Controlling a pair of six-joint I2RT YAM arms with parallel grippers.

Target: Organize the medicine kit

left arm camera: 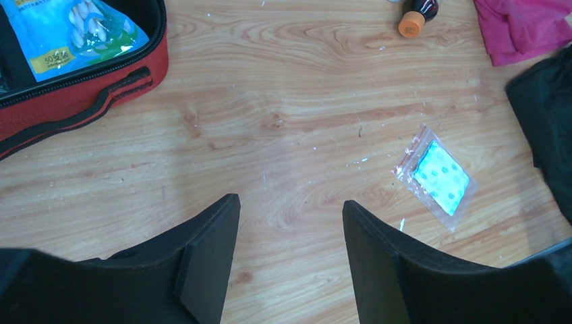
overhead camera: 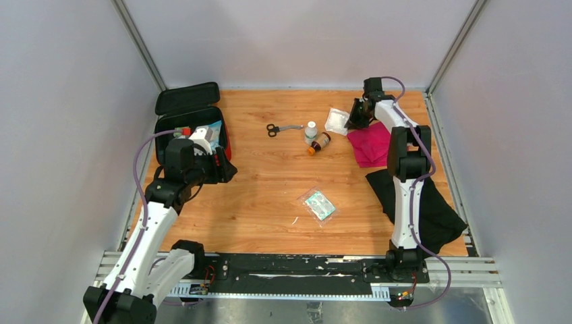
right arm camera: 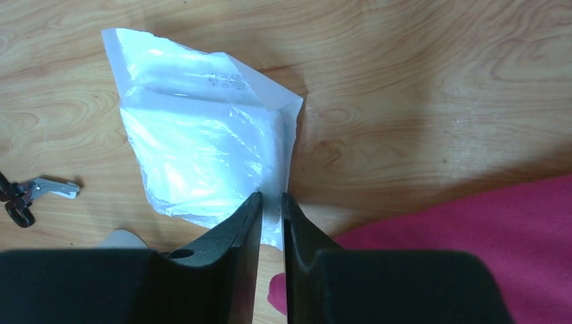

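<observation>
Red medicine kit (left arm camera: 67, 101), magenta cloth (overhead camera: 371, 143), black cloth (overhead camera: 438, 209), teal dotted packet (left arm camera: 440, 177), white pouch (right arm camera: 202, 135), wood-grain table (overhead camera: 270, 189).

The rounded-square red fabric zip case (overhead camera: 189, 100) lies open at ten o'clock on the tabletop (overhead camera: 270, 189), its black-lined lid tipped back.

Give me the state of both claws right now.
Left claw: open, holding nothing.
Right claw: closing on the edge of the white packet.

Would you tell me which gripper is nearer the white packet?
Right. The right gripper is closing on the edge of the white packet; the left gripper hangs open by the medicine kit, far off.
</observation>
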